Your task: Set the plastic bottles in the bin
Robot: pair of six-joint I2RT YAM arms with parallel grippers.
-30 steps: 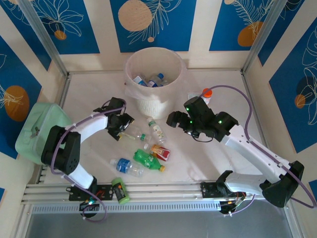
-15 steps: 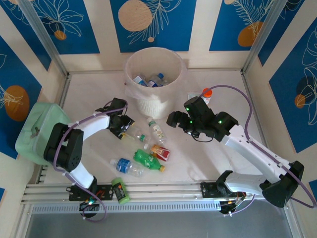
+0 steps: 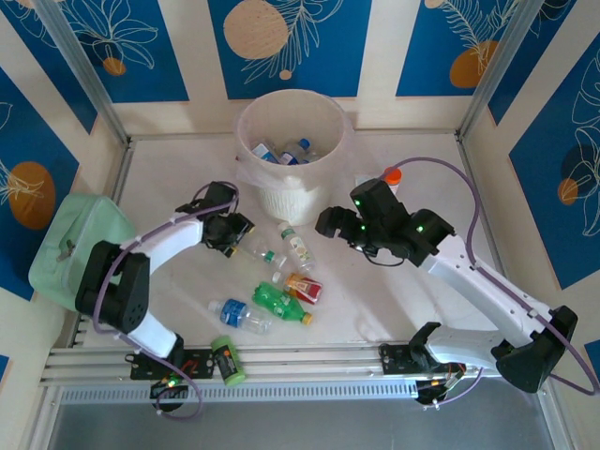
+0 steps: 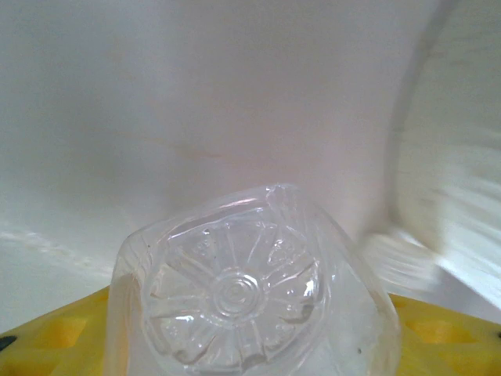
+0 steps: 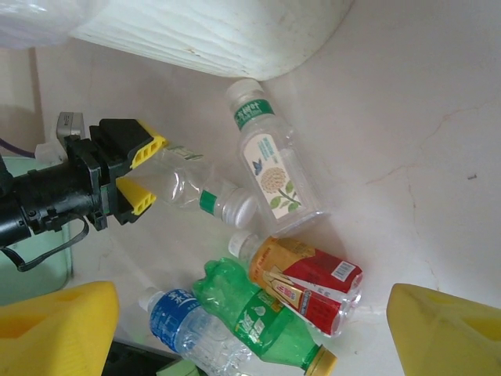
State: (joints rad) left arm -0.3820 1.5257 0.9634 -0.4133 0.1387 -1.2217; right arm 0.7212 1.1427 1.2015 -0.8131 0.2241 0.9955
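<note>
Pinched at its base by the left gripper (image 5: 145, 168), the clear bottle (image 5: 188, 184) could be squeezed out and dropped short of the bin (image 3: 281, 202); the right gripper (image 5: 250, 294) is spread wide.

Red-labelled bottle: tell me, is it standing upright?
No, the red-labelled bottle lies on its side beside the green bottle.

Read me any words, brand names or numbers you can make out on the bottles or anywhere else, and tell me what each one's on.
Nothing reads for certain.
Flower-label bottle: print on its green band, too small.
Red-label bottle: white print, blurred.
Blue-label bottle: white characters, blurred.
Green bottle: label print too small.
Bare clear bottle: no print visible.
</note>
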